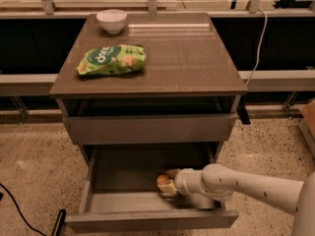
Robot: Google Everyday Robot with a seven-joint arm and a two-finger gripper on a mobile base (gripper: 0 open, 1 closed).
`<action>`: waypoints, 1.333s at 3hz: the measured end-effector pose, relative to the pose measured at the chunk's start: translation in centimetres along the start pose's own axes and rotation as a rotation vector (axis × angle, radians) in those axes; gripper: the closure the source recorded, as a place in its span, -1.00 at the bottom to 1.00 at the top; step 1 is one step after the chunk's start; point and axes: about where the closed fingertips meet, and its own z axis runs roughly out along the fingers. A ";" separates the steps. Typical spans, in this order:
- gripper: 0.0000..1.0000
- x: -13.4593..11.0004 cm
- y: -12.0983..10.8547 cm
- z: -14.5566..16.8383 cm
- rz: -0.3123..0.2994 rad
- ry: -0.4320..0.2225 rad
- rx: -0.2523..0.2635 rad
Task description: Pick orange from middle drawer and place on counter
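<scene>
**While the drawer is standing open, a robot gripper is closing in on an orange**

As the middle drawer is hanging pulled out at the bottom centre of the frame, a white robot arm is reaching in from the lower right. Its gripper is sitting low inside the drawer, right of centre, pressed against the orange. Only a small part of the fruit is showing at the gripper's left edge. Whether the gripper is already clamping the orange or just cradling it cannot be told.

Above, the drawer over it is sitting closed. The glossy grey-brown surface of the cabinet is filling the upper middle of the frame. It is carrying a green snack bag at left and a white bowl at the upper left.

The robot appears to be working on the grasp, so the placing step is not yet done. The next move is likely calling for a secure hold. A straight lift should follow, clearing the drawer's walls and the overhanging top, before the arm swings to the bare right half of the surface.
</scene>
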 end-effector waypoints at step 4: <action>1.00 -17.3 -2.8 -16.8 -0.322 -0.343 0.001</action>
